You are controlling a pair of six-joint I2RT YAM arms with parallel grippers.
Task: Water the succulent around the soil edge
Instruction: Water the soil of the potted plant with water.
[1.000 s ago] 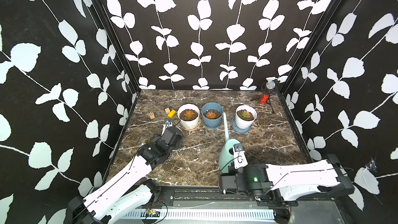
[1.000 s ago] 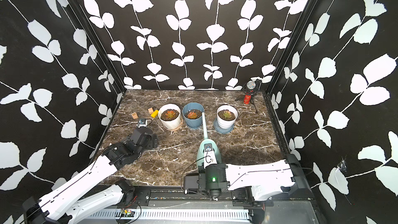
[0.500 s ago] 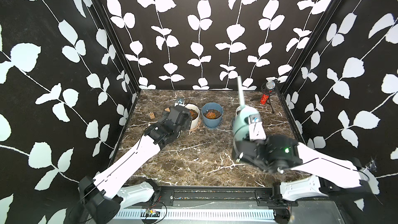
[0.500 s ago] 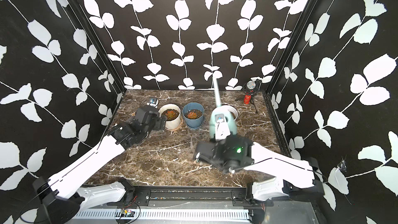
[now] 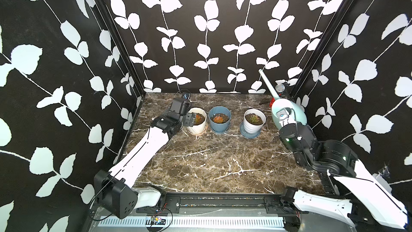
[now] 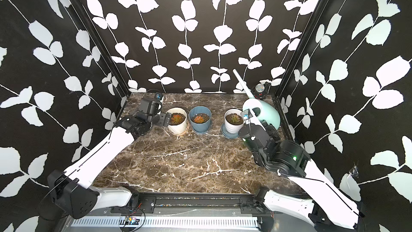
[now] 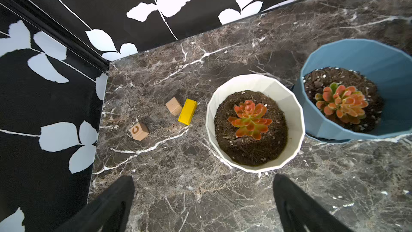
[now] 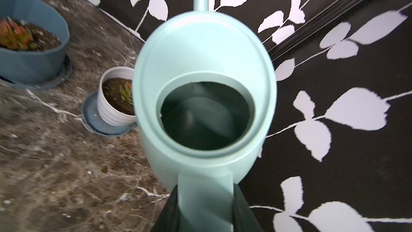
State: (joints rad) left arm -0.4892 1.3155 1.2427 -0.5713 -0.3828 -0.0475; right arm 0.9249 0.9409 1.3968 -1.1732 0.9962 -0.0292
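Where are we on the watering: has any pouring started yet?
Done: the right gripper is shut on the watering can, lifted beside the white ribbed pot. In hand: its spout points up, nothing pouring; the left gripper hangs open by the white faceted pot. Left: all pouring around the soil edge, likely of the succulent in that ribbed pot.

Only readable mark: a brown letter "C" on the wooden cube [image 7: 138, 131] in the left wrist view, lying on the marble tabletop [image 7: 169, 157].
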